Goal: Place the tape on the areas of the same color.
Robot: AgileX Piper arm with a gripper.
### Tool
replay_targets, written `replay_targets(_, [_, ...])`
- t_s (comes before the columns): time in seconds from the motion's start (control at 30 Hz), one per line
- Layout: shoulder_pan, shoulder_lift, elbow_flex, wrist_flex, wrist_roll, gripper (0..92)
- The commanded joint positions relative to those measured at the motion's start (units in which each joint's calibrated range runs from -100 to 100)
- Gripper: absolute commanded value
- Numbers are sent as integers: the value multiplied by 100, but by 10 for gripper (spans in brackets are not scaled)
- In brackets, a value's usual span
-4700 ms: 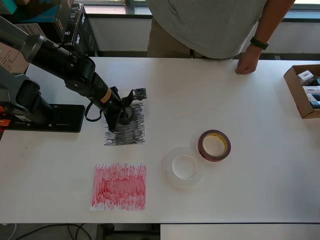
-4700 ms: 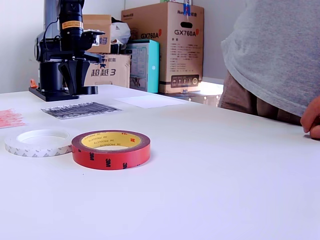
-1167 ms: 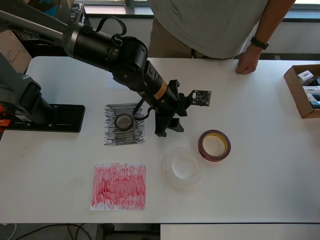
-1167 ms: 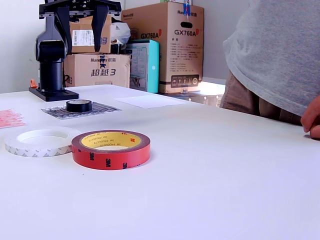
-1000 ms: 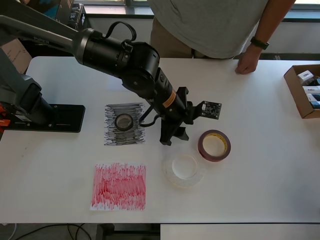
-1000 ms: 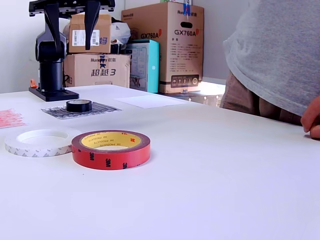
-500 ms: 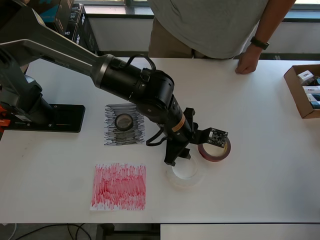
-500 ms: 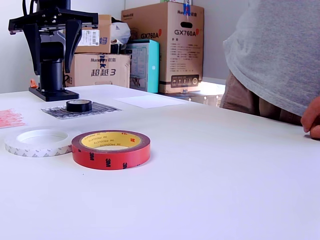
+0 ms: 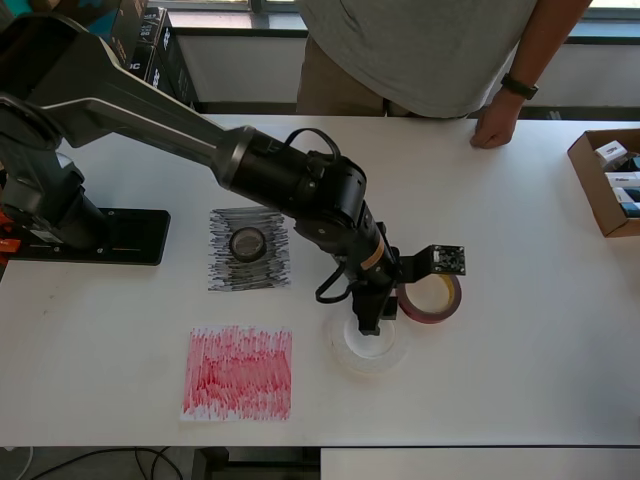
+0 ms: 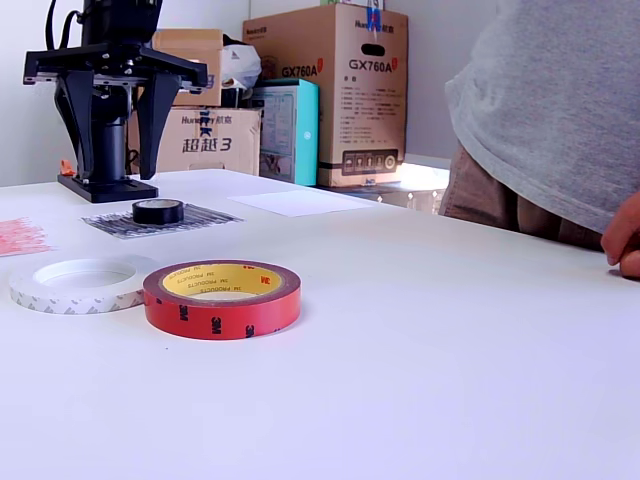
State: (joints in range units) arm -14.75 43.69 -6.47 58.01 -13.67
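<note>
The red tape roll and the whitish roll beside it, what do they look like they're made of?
Red tape roll: probably foam or plastic tape, matte red outside with printed marks, yellow printed liner inside. Whitish tape roll: looks like translucent plastic film, pale and slightly glossy; its exact material is unclear.

Readable in ext. view: "GX760A" twice on big brown box [image 10: 330,95] at back, "3" after two characters on lower brown box [image 10: 205,140] behind arm, "3M" on outer wall of red tape [image 10: 222,300] and small "3M PRODUCTS"-like print on its yellow core; other labels too small.
</note>
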Motion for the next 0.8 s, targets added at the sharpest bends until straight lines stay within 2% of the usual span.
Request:
replay_targets(0.0, [-31,93,34,-10,-449,558])
replay_targets(0.33, [1,514,34,-10,-343,558])
replay_targets(0.77, [332,598,116,-1,353,558])
